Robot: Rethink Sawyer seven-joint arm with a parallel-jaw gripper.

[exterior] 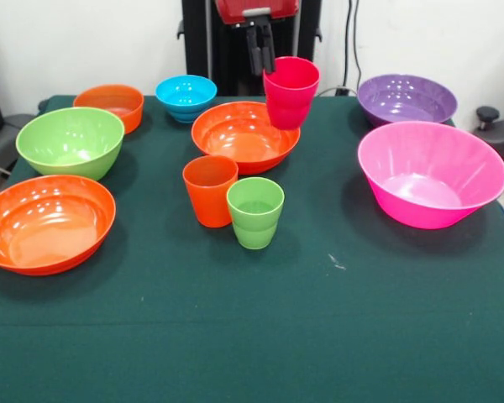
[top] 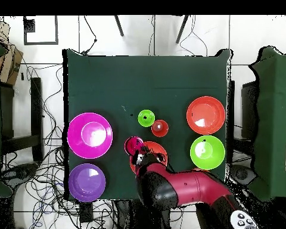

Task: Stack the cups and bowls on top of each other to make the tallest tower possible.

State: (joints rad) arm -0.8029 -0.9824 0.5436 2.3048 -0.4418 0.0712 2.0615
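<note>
Tool point(exterior: 261, 52) is coming down from above with its two dark fingers drawn narrow, pinching the near rim of the red cup point(exterior: 290, 91). The cup is hanging tilted over the right edge of the middle orange bowl point(exterior: 244, 135), likely being carried to a stacking spot. Orange cup point(exterior: 208, 190) and green cup point(exterior: 254, 211) are standing upright, touching, just in front of that bowl. Pink bowl point(exterior: 430, 172), purple bowl point(exterior: 406, 98), green bowl point(exterior: 70, 141), blue bowl point(exterior: 186, 96) and the other orange bowls are sitting apart on the green worktop point(exterior: 252, 336), nothing stacked yet.
</note>
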